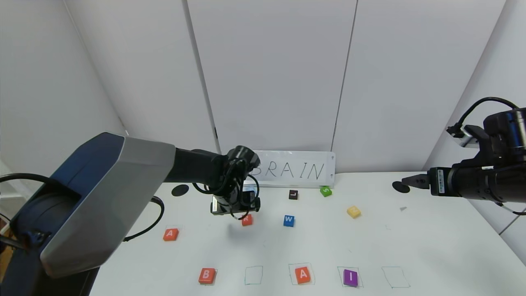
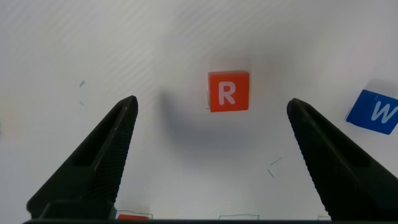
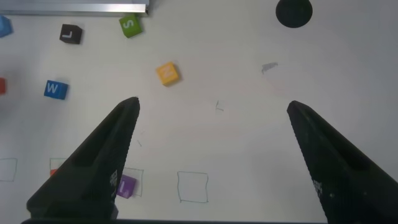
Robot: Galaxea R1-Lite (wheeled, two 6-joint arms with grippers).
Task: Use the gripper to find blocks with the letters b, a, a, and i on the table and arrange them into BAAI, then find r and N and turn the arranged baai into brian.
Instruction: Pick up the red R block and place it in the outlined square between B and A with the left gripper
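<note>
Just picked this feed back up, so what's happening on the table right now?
The left claw is open above the orange R block, not touching it. In the front row on the table, B, A and the purple I sit in place, with an empty outlined square between B and A. The other A lies off to the left. The yellow block waits farther back. The right claw is open, raised over the table's right side.

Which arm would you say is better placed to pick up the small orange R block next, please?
The left. The left gripper hangs open right above the small orange R block; the right gripper hovers open far across the white table.
</note>
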